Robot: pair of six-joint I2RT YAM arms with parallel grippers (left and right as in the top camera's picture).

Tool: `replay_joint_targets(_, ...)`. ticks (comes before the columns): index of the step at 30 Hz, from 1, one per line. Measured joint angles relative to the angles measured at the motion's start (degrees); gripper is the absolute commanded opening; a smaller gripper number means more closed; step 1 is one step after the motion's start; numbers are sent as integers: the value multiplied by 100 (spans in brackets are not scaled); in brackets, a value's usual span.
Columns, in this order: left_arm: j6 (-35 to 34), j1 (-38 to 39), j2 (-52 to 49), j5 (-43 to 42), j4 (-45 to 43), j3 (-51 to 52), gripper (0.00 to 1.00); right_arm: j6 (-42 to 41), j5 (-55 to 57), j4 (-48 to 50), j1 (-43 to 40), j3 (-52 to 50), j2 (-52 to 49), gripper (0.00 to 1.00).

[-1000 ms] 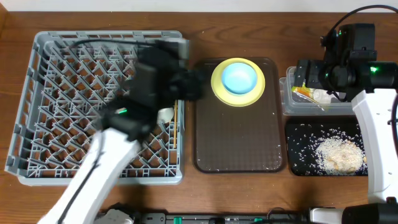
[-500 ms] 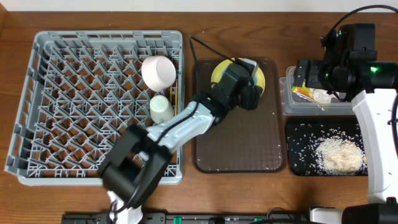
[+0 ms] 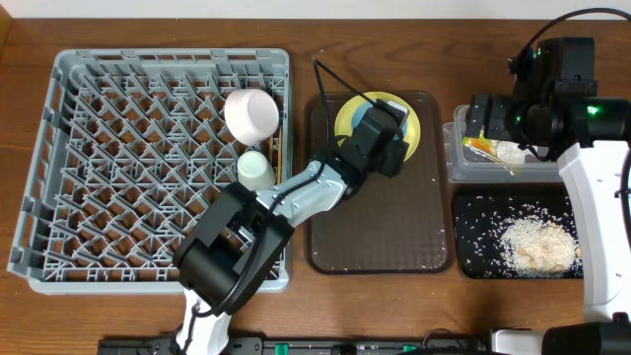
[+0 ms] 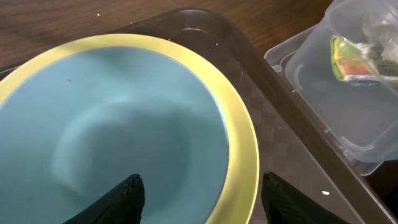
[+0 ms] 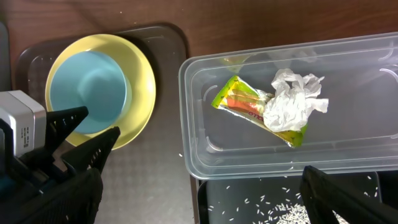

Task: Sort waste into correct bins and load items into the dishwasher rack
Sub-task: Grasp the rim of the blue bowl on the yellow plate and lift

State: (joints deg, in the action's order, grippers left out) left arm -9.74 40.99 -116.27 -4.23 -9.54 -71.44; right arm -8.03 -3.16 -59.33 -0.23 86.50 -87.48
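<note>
Brown wooden table [image 3: 20, 316], evenly lit

Light blue bowl [image 4: 124, 124]: from overhead almost wholly under the left claw [image 4: 208, 202]; in that claw's view its near side runs off the picture.
Yellow plate [image 4: 242, 149]: only a rim arc ahead of the left claw; rest cut off.
Clear tub [image 4: 336, 106]: ahead-right of the left claw, sliced by the right edge.
Snack wrapper [image 4: 354, 59]: seen clearly from above in the open tub, print unreadable.
Black tray [image 5: 249, 202]: just a strip between the fingers of the right claw [image 5: 199, 193], cut by the bottom edge.
Right claw: fingers clipped at the bottom corners; from overhead, jaws buried under its wrist.
Chopsticks [image 3: 278, 148]: thin slivers behind the left claw; count unclear.
</note>
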Motion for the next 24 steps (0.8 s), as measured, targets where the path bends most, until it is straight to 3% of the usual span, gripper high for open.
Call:
replay_joint_targets(12,426,0,170,160,313,0,58,0,0,0,0,0,0,99)
replay_joint_targets(14,420,0,369,240,651,0,51,0,0,-4,0,0,0,99)
replay_joint_targets(16,319,0,647,393,1099,7,33,0,0,-2,0,0,0,99)
replay_joint_targets(17,273,0,822,474,1344,7,29,0,0,-2,0,0,0,99)
replay_joint_targets(24,72,0,1532,723,2608,-11,24,0,2,0,0,0,0,99)
